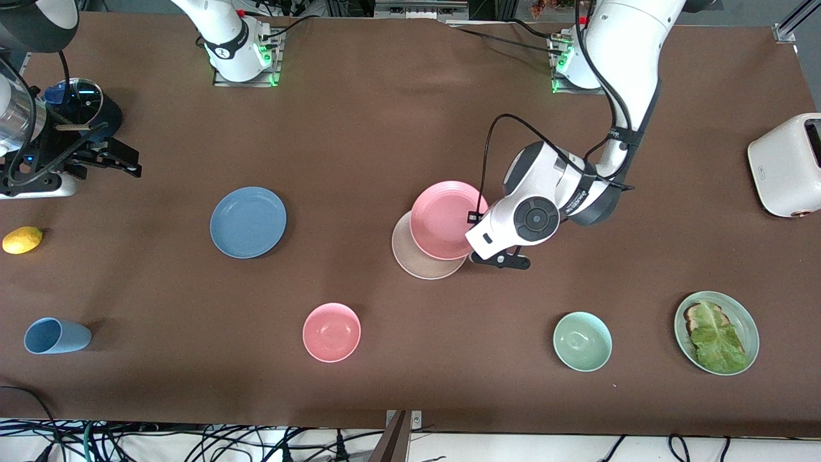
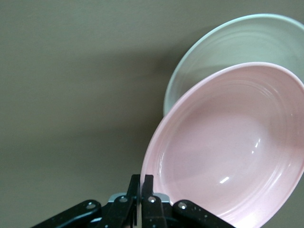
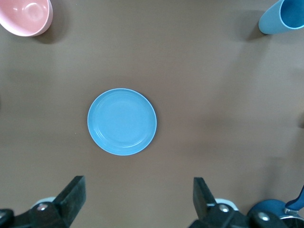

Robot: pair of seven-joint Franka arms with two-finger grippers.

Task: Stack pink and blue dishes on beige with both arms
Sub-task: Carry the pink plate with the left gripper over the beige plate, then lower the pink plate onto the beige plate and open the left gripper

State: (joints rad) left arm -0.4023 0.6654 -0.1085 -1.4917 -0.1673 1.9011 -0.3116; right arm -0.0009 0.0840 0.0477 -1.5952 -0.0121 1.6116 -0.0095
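Dusty blue flat round matte plate (image 1: 247, 222) sits bare on the brown tabletop (image 1: 359, 128) around 9 o'clock from the stack, with the right pincer (image 3: 137, 199) spread wide and empty over it, waiting. The pale pink ringed plate (image 1: 444, 219) is clamped at its rim by the left pincer (image 1: 499, 260), hanging off-centre over the cream-beige plate (image 1: 417, 263), toward 1 o'clock. So we're mid-placement; next I'd guess it needs centring, then letting go.

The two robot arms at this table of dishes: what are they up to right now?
The left gripper has its jaws shut on the rim of the pink plate, which overlaps the beige plate off-centre. The right gripper waits with jaws open above the table toward the right arm's end; its wrist view looks down on the blue plate, which lies untouched on the table.
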